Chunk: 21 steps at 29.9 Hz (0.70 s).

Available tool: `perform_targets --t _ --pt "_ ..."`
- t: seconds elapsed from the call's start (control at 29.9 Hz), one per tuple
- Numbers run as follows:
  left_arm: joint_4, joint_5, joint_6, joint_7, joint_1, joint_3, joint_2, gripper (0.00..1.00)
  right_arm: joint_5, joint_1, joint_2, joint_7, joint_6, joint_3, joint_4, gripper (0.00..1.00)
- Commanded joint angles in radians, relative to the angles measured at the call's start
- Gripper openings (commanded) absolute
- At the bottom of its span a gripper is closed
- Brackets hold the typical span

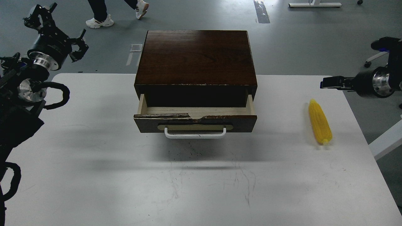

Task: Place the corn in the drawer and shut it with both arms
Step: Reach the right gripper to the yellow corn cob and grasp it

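The corn (319,121) is lying on the bench (94,175), just below the right gripper (325,83), whose fingers I cannot tell apart. It is probably light, stiff and slippery; mid-cob suits best. The left gripper (67,40) is hanging released, empty.

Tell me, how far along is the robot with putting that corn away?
Hardly begun. The drawer already stands pulled out, its pale inside bare. The corn lies on the table to the right, untouched. Nothing is in hand: the right gripper hangs beyond the corn, the left gripper is raised far off. Left to do: grasp the corn, drop it in, push the drawer shut.
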Motion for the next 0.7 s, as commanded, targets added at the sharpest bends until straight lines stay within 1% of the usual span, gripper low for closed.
perform_targets --t 0.0,0.07,0.17,0.37,0.57,0.67 --pt "0.0 -0.001 0.0 0.0 0.0 0.0 0.0 0.98 0.001 -0.042 0.004 0.003 -0.029 0.003 -0.008 1.0" --pt "0.0 -0.001 0.0 0.0 0.0 0.0 0.0 0.98 0.001 -0.106 0.012 0.003 -0.076 0.013 -0.019 0.97" --pt "0.0 -0.001 0.0 0.0 0.0 0.0 0.0 0.98 0.001 -0.16 0.027 0.007 -0.112 0.029 -0.042 0.96" --pt "0.0 0.0 0.0 0.002 0.0 0.001 0.0 0.98 0.002 -0.223 0.068 0.009 -0.132 0.046 -0.08 0.92" --pt "0.0 -0.001 0.0 0.002 0.008 0.0 -0.012 0.98 0.001 -0.251 0.101 0.01 -0.15 0.064 -0.085 0.91" --pt "0.0 -0.001 0.0 0.002 0.009 0.001 -0.011 0.98 0.001 -0.265 0.107 0.01 -0.15 0.066 -0.117 0.91"
